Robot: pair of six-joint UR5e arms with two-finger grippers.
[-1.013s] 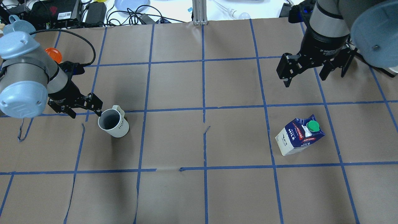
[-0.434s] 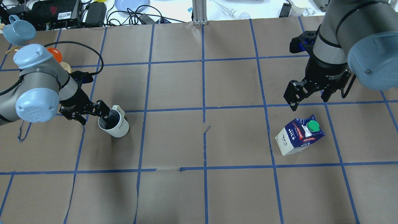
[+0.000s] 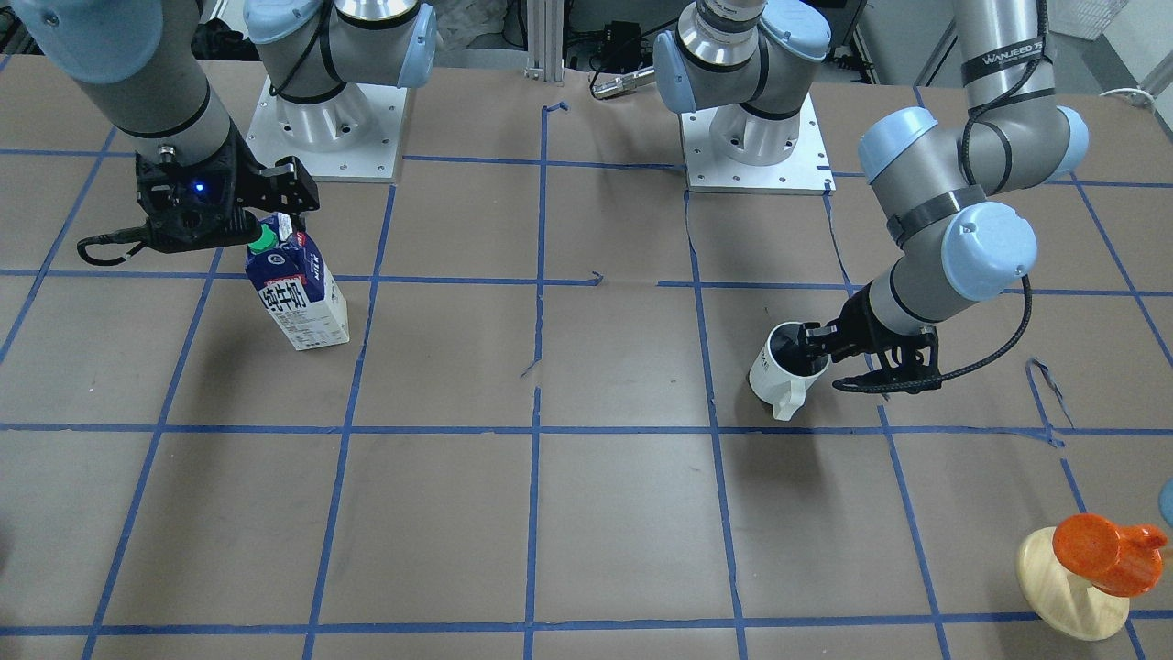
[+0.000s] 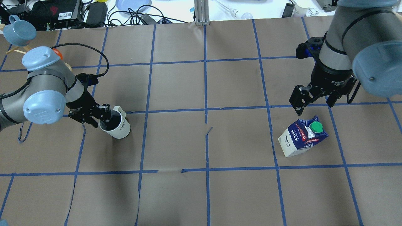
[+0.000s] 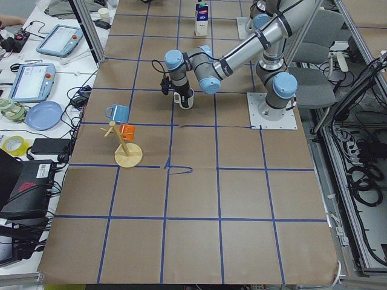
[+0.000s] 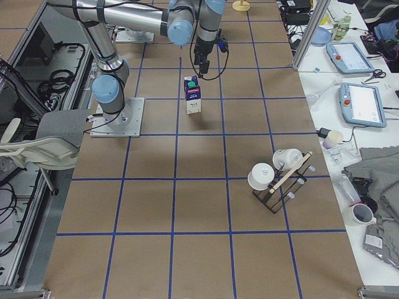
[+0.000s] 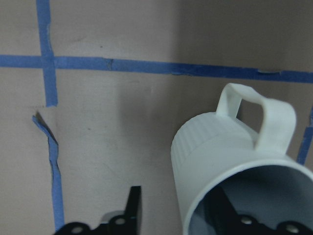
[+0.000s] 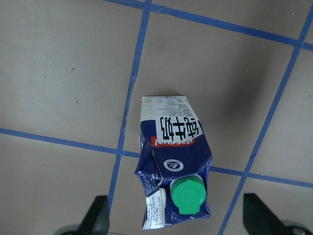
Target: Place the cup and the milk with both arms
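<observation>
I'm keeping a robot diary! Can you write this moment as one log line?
left gripper: open, one finger inside cup | right gripper: open, above milk | both items upright

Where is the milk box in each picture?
Front: milk box, upper left.
Overhead: milk box, right of middle.
Left side: milk box, top edge.
Right side: milk box, upper middle.
Left wrist: not in it.
Right wrist: milk box, bottom middle.
Landmark: its green cap.
</observation>
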